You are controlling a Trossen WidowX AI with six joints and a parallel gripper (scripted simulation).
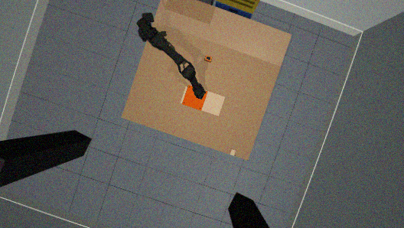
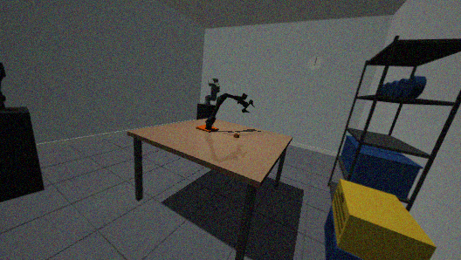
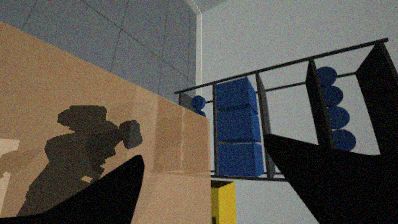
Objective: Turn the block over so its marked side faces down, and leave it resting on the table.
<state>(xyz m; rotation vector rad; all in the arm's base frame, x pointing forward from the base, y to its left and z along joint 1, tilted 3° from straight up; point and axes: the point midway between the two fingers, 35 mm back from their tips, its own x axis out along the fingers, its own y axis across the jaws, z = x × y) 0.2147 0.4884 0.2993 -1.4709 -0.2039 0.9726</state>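
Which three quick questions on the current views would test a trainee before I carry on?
1. True or false: the hand is open.
2. Multiple choice: the orange plate lies under the arm's (a) hand, (b) base, (c) elbow.
3. Fill in: the small block rests on the ____.

Key: 1 true; 2 b; 3 table.

A small orange block, a dark patch on its upward side, rests on the wooden table, well apart from the robot's orange base plate and touching nothing but the tabletop.
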